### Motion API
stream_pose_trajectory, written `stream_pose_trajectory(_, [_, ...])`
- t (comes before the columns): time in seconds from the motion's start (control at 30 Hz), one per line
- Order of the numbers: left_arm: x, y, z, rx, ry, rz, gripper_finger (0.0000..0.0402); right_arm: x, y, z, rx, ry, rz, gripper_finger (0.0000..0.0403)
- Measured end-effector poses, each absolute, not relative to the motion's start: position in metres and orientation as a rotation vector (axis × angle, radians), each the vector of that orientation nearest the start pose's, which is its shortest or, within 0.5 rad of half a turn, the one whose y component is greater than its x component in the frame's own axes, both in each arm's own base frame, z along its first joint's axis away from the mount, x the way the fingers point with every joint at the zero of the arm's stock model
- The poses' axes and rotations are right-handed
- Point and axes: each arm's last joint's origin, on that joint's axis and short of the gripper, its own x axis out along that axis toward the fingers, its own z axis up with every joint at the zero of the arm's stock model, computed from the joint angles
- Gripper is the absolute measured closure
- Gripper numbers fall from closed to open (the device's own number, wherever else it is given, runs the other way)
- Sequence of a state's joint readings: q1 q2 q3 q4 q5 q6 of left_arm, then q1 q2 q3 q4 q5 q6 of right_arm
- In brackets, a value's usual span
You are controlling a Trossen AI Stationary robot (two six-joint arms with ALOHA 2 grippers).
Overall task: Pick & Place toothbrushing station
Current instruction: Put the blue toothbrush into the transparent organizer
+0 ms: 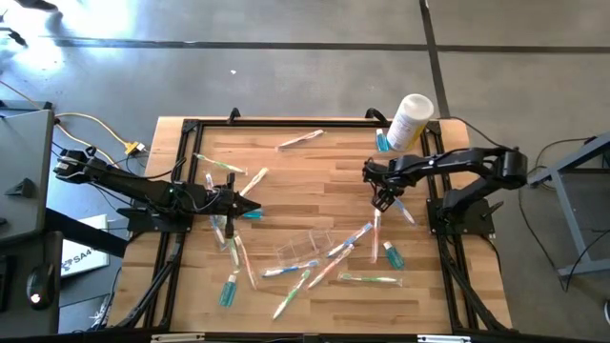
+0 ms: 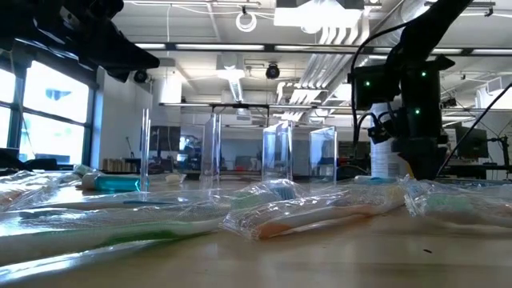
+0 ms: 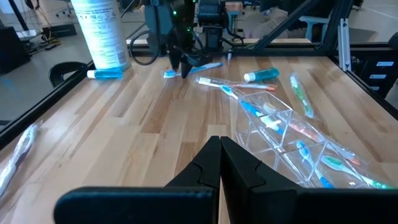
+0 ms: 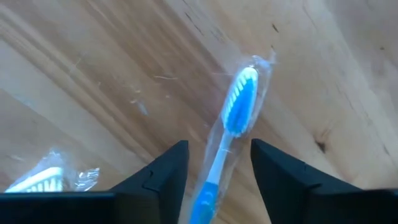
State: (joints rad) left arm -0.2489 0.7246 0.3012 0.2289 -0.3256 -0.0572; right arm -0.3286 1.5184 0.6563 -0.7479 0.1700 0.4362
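Bright overhead lights (image 2: pixel 240 20) – low view foreground blurry, pics otherwise sharp.

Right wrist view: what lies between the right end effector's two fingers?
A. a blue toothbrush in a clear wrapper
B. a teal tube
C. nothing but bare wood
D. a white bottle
A: the right end effector straddles a wrapped blue toothbrush lying on the wooden table, with a gap showing on each side of the handle.
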Motion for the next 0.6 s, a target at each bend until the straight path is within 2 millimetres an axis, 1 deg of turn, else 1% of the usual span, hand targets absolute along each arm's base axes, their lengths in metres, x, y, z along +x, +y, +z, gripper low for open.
stream_pose_trajectory(0.1, [0.161,-0.031,0.214,-0.002,0.184,0.084,0.0402,0.195,-0.072,0.124,0.449,1.511,-0.741,0.0287])
stream_pose_trajectory(0.23, [0.161,-0.031,0.214,-0.002,0.182,0.085,0.0402,0.194,-0.071,0.125,0.445,1.505,-0.716,0.0378])
stream_pose_trajectory(0.27, [0.161,-0.031,0.215,-0.002,0.179,0.085,0.0402,0.194,-0.071,0.125,0.436,1.505,-0.714,0.0387])
stream_pose_trajectory(0.4, [0.161,-0.031,0.215,0.035,0.180,0.082,0.0402,0.195,-0.071,0.125,0.397,1.502,-0.726,0.0395])
stream_pose_trajectory(0.47, [0.161,-0.031,0.215,0.042,0.177,0.084,0.0402,0.197,-0.069,0.127,0.349,1.506,-0.729,0.0395])
stream_pose_trajectory(0.53, [0.161,-0.031,0.215,0.042,0.176,0.087,0.0401,0.198,-0.067,0.133,0.295,1.501,-0.755,0.0396])
stream_pose_trajectory(0.6, [0.161,-0.031,0.215,0.042,0.175,0.087,0.0402,0.202,-0.065,0.146,0.229,1.492,-0.774,0.0397])
